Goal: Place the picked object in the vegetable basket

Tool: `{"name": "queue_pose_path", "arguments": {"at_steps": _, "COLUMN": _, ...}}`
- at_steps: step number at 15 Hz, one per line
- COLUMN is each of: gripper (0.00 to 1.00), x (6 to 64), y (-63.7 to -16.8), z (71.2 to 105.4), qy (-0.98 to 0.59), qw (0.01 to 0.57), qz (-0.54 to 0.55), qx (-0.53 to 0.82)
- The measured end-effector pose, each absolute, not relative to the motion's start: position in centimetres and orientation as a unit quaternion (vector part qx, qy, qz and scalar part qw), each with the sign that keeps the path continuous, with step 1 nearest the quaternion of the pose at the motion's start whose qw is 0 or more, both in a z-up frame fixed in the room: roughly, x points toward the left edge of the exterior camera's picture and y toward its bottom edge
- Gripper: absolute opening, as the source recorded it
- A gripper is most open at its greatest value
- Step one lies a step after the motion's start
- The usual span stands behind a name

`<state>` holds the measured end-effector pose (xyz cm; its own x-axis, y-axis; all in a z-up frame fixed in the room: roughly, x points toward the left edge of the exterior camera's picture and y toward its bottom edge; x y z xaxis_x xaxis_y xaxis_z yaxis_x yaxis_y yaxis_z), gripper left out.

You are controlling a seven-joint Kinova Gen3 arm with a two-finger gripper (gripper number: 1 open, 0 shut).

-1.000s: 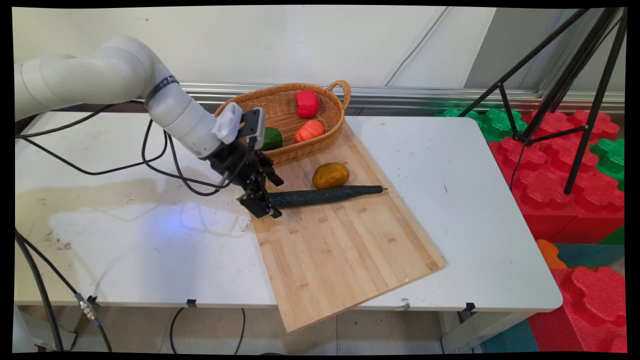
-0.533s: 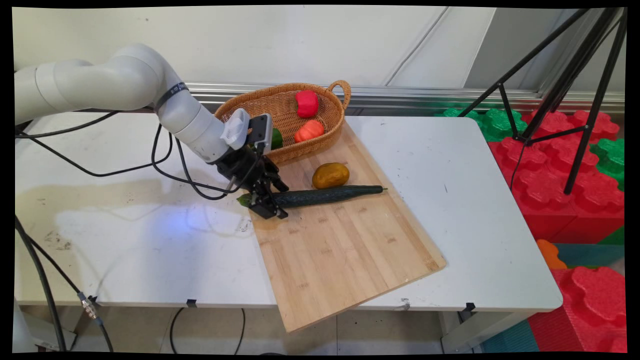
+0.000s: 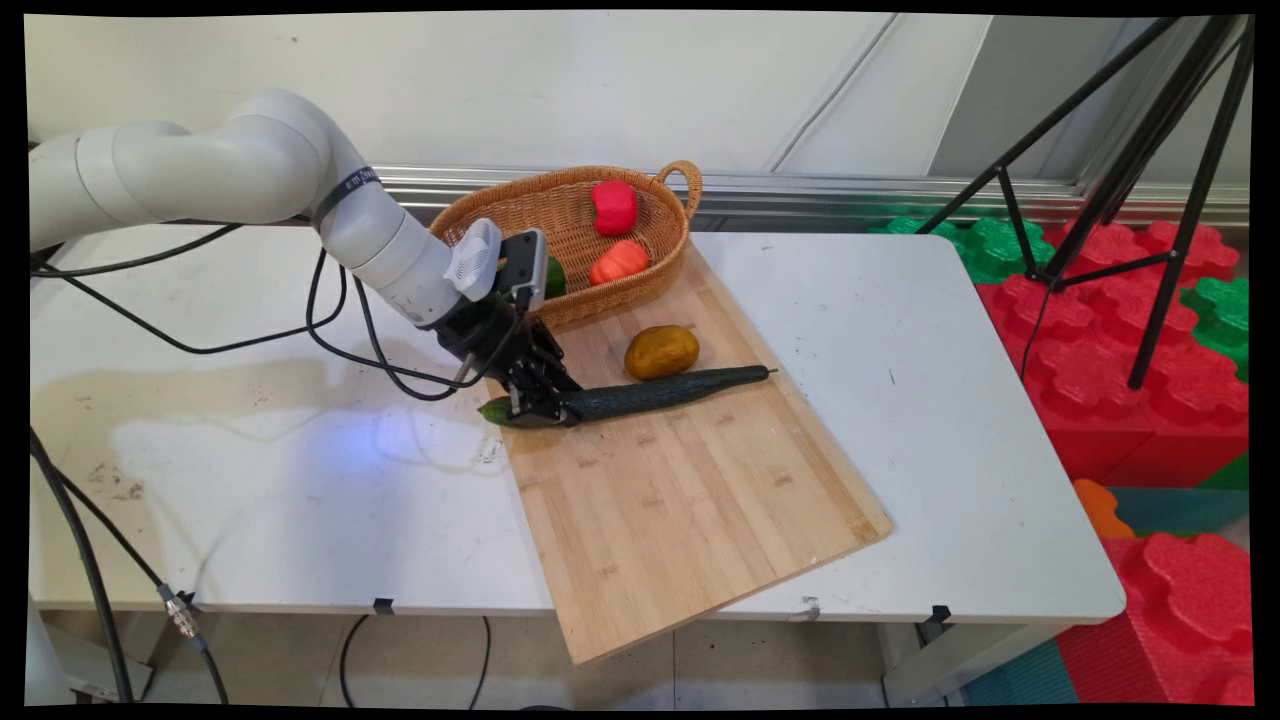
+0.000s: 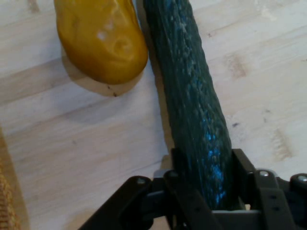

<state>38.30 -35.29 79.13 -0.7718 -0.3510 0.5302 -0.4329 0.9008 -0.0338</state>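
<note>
Green cucumber (image 3: 650,393) gripped at its near end
Tool (image 3: 540,408) was clamped on it above board (image 3: 690,500); potato (image 3: 661,351) lay beside

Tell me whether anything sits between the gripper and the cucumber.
Nothing does. The gripper is shut on the cucumber near its left end, on the board. The potato lies beside the cucumber, clear of the grip.
</note>
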Motion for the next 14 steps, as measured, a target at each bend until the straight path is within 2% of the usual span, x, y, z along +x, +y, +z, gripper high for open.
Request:
{"name": "queue_pose_path", "arguments": {"at_steps": 5, "gripper": 0.0, "x": 38.6, "y": -35.0, "z": 79.9, "qy": -0.935, "qw": 0.275, "qz": 0.079, "qx": 0.207}}
{"name": "queue_pose_path", "arguments": {"at_steps": 14, "gripper": 0.0, "x": 41.7, "y": -32.5, "z": 85.1, "qy": -0.922, "qw": 0.317, "qz": 0.082, "qx": 0.208}}
